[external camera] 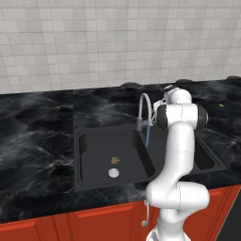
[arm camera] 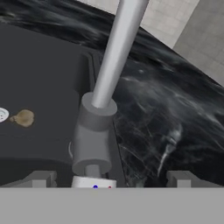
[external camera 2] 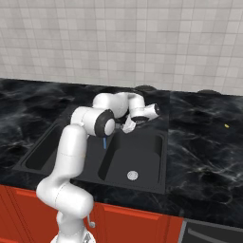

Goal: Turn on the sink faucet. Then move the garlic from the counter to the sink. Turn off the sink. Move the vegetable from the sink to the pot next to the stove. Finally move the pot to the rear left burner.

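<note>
**Tan garlic in the basin, hand at the tap**

Black marble counter (external camera: pixel 37 136) surrounds the dark double sink (external camera: pixel 94 181), and the garlic (external camera: pixel 114 160) — a small tan bulb — lies on the floor of the left bowl, just beside the round silver drain (external camera: pixel 113 172) and a little behind it. In the hand view the same bulb (arm camera: pixel 24 118) sits next to the drain disc at the left edge.

A thin blue stream (external camera: pixel 148 134) falls from the spout of the sink faucet (external camera: pixel 144 106) along the divider between the two bowls.

The white arm reaches up and over the sink — its gripper (external camera 2: pixel 129 124) sits low at the faucet, fingers spread wide with nothing between them. From the hand camera, the faucet's grey base (arm camera: pixel 92 140) stands directly ahead and close, its stem rising away at a slant, and the two finger tips (arm camera: pixel 41 178) frame it on either side without touching it.

The right bowl holds only its own drain (external camera 2: pixel 132 175).
</note>
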You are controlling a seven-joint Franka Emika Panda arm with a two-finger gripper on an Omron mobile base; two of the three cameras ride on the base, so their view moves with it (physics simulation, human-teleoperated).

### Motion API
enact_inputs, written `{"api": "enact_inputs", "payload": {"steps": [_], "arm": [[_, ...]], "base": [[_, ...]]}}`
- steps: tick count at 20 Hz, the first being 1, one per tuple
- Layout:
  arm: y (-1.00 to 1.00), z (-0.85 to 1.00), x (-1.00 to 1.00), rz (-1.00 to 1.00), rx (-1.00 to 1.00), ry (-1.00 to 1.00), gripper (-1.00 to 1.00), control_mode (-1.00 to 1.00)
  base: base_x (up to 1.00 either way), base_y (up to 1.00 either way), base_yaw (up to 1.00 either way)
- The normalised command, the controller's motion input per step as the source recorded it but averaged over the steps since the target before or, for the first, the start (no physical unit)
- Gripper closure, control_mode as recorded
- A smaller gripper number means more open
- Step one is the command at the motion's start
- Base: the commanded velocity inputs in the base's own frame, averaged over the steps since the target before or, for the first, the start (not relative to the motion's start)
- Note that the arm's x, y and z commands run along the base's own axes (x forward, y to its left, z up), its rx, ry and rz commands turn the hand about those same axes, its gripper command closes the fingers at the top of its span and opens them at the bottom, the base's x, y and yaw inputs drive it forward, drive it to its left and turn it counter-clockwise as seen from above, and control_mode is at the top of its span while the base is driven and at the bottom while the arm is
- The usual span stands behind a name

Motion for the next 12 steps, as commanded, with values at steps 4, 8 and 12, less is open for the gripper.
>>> {"api": "enact_inputs", "payload": {"steps": [4,8,12], "arm": [[0.04,0.0,0.0,0.01,0.0,0.01,-1.0,-1.0],[0.27,0.0,0.0,0.04,0.0,0.02,-1.0,-1.0],[0.38,0.0,0.0,0.04,0.0,0.03,-1.0,-1.0]], "base": [[0.0,0.0,0.0],[0.0,0.0,0.0],[0.0,0.0,0.0]]}}
